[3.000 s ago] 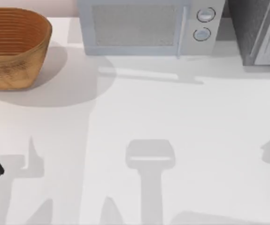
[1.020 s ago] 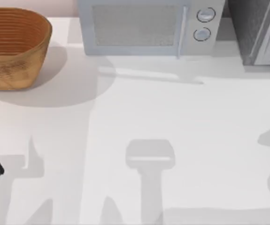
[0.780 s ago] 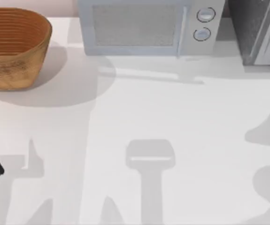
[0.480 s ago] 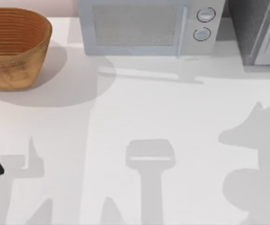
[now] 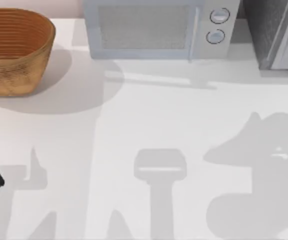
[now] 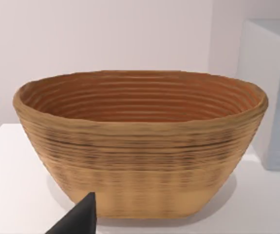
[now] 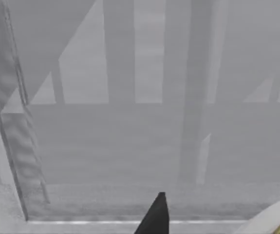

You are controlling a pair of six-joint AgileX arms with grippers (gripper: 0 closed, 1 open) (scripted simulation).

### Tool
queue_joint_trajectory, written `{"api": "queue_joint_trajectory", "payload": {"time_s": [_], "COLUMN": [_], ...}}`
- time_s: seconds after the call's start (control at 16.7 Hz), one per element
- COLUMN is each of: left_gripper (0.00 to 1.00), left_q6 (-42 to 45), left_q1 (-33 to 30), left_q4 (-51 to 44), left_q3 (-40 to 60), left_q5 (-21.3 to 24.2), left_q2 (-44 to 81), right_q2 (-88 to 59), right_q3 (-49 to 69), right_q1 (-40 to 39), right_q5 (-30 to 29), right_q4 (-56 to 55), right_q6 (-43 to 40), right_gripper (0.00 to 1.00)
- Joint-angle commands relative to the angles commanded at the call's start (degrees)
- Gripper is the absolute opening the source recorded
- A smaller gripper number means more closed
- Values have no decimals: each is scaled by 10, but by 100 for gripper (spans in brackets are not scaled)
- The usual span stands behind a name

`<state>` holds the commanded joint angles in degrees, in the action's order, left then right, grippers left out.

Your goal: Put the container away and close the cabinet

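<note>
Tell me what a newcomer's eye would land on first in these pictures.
The woven basket stands out first, brown and empty at the table's far left corner. Next comes the pale microwave at the back centre, door shut, and the grey cabinet at the back right. Big shadows sprawl across the table's right side.

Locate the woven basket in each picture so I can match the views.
Top view: the brown woven wicker basket sits at the table's far left corner, left of the pale grey microwave.
Left wrist view: the basket stands centre frame, upright on the white table.
Right wrist view: no basket; grey cabinet interior.
Shared landmark: the microwave beside the basket.
</note>
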<state>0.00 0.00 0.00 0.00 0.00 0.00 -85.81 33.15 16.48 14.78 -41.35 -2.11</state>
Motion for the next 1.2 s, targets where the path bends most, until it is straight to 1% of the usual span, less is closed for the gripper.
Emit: {"api": "queue_joint_trajectory", "payload": {"time_s": [0.24, 0.48, 0.66, 1.02, 1.2], "left_gripper": [100, 100, 100, 100, 100], "left_q6": [0, 0, 0, 0, 0], "left_q1": [0, 0, 0, 0, 0], "left_q4": [0, 0, 0, 0, 0], "left_q3": [0, 0, 0, 0, 0], "left_q5": [0, 0, 0, 0, 0], "left_q2": [0, 0, 0, 0, 0], "right_q2": [5, 92, 220, 581, 727], "right_q3": [-4, -37, -84, -208, -268], "right_q1": [-1, -19, -43, -103, -132], "right_q5": [-1, -17, -36, -89, -116], "right_q4": [2, 44, 103, 258, 332], "right_q6": [1, 6, 10, 18, 20], "right_gripper": [0, 0, 0, 0, 0]}}
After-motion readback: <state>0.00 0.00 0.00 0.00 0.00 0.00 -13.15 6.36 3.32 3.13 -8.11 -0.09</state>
